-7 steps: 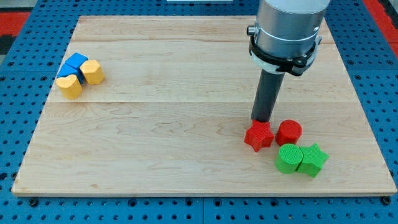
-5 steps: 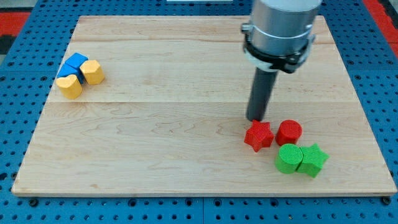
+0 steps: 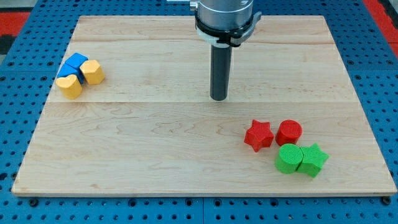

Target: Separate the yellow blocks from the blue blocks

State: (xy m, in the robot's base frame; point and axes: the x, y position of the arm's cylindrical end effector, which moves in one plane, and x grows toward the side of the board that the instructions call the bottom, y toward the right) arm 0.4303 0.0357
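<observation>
Near the table's top-left corner, your task blocks sit bunched and touching: a blue block (image 3: pixel 76 61) with a second blue block (image 3: pixel 64 71) just below it, a yellow hexagon (image 3: pixel 93 72) on their right and a yellow heart (image 3: pixel 70 86) at the cluster's bottom, so the separation looks not yet begun. My tip (image 3: pixel 218 98), a bare rod with no gripper to open or close, rests near the table's middle, well apart from that cluster. Toward the bottom-right corner lie a red star (image 3: pixel 259 135), red cylinder (image 3: pixel 289 132), green cylinder (image 3: pixel 288 157) and green star (image 3: pixel 313 159).
</observation>
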